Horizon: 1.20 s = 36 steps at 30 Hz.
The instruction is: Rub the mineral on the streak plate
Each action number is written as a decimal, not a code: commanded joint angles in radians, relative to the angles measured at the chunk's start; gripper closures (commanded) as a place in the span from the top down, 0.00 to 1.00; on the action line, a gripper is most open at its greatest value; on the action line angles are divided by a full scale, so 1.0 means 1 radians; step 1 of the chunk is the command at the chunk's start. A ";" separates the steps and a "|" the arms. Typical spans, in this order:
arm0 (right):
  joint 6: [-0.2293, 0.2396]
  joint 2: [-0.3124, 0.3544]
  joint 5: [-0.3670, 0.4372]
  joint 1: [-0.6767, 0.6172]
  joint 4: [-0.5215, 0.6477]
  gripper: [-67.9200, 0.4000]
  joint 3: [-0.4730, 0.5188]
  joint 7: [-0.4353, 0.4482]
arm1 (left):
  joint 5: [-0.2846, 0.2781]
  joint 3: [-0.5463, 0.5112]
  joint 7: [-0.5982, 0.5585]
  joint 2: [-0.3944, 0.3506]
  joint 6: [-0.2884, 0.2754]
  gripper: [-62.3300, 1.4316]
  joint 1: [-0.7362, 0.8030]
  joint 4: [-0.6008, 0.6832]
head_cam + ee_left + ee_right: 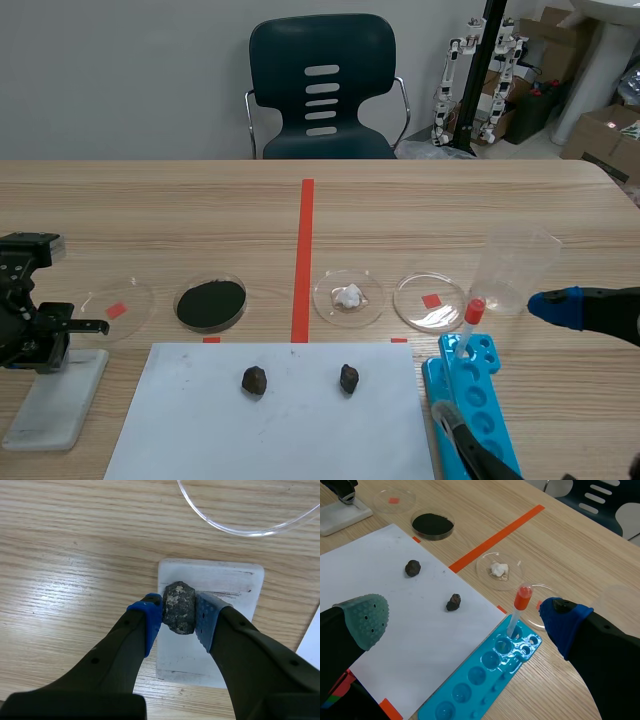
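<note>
At the table's far left, the left gripper is clamped on the mineral, a dark, speckled, faceted lump, with one blue pad on each flank. The mineral sits on or just over the white streak plate; contact cannot be told. The plate lies at eight o'clock from the dish of black powder. The stone looks hard, dense and rough, so it is unlikely to slip, and the side grip leaves its underside free for rubbing. The plate, probably brittle, might slide under pressure. Toward three o'clock, the right gripper hangs unclenched near the blue well tray, holding nothing.
</note>
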 commanded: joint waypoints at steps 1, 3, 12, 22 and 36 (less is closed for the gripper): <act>-0.003 0.000 0.006 0.006 0.004 0.94 0.006 0.011 | -0.078 -0.002 -0.009 -0.004 -0.030 0.16 0.005 -0.004; -0.003 0.000 0.006 0.006 0.004 0.94 0.006 0.011 | -0.134 -0.002 -0.010 -0.004 -0.049 0.16 0.005 -0.004; -0.003 0.000 0.006 0.006 0.004 0.94 0.006 0.011 | -0.179 -0.002 -0.008 -0.005 -0.070 0.16 0.005 -0.004; -0.003 0.000 0.006 0.006 0.004 0.94 0.006 0.011 | 0.046 -0.002 -0.005 -0.005 0.012 0.16 0.005 -0.004; -0.003 0.000 0.006 0.006 0.004 0.94 0.006 0.011 | 0.144 -0.010 -0.009 -0.006 0.044 0.16 0.008 0.015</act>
